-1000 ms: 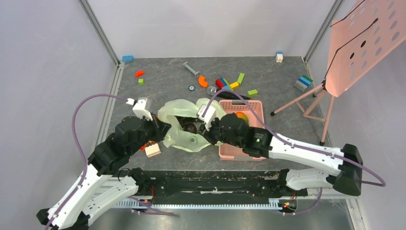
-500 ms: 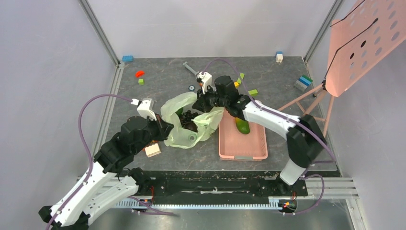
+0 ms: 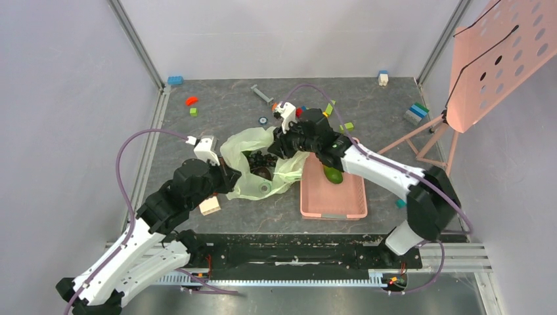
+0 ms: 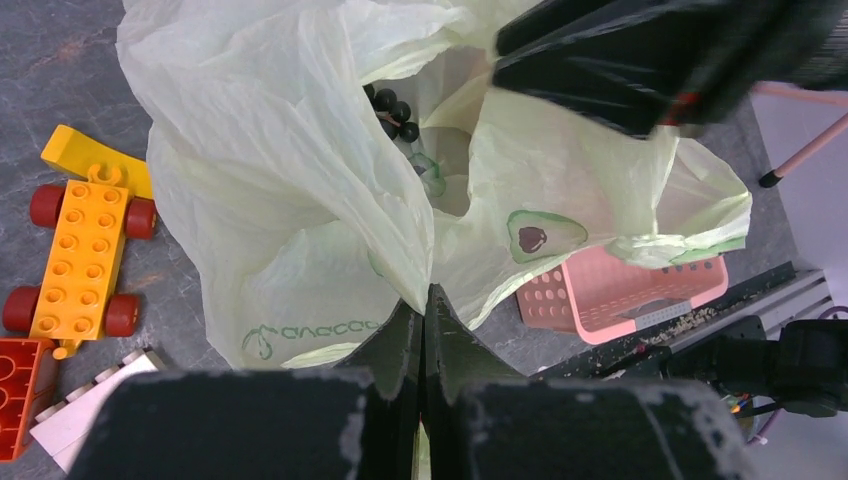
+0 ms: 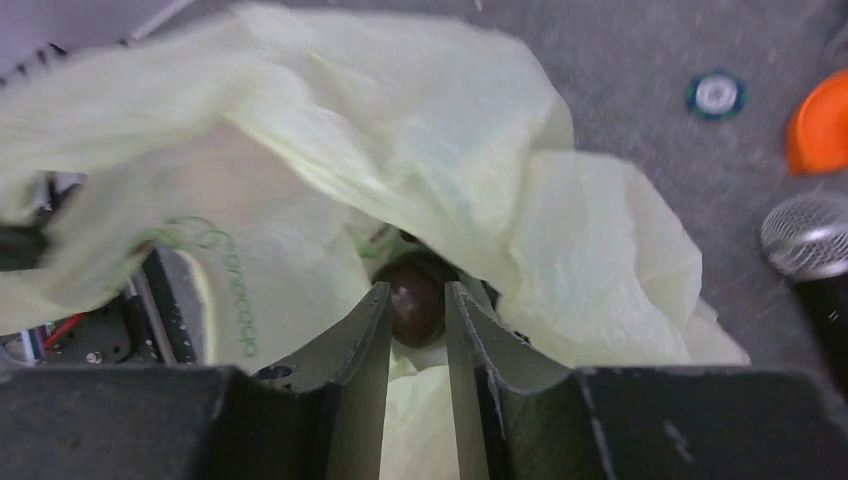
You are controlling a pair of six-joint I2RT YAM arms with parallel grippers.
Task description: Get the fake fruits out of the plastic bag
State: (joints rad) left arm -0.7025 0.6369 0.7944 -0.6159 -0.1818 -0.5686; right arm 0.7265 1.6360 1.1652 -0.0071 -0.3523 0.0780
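We hold the left end effector (image 4: 424, 303) closed on the plastic bag (image 4: 290, 180) rim. The small brown fruit (image 5: 414, 302) lies inside the bag mouth, beyond the right end effector (image 5: 416, 292) fingers. They do not clamp it. The right arm is nearer.

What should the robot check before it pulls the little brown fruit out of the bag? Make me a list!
1. Left gripper pinching the plastic bag: ok, shut on its edge.
2. Bag mouth open: ok, grapes show inside.
3. Brown fruit between the fingers of the right gripper: not yet, it lies deeper in the bag.
4. Fingers squeezing it tightly: not yet.
5. Bag film out of the fingers' way: cannot tell, folds crowd close.
6. Pink basket beside the bag: ok, a green fruit lies in it.
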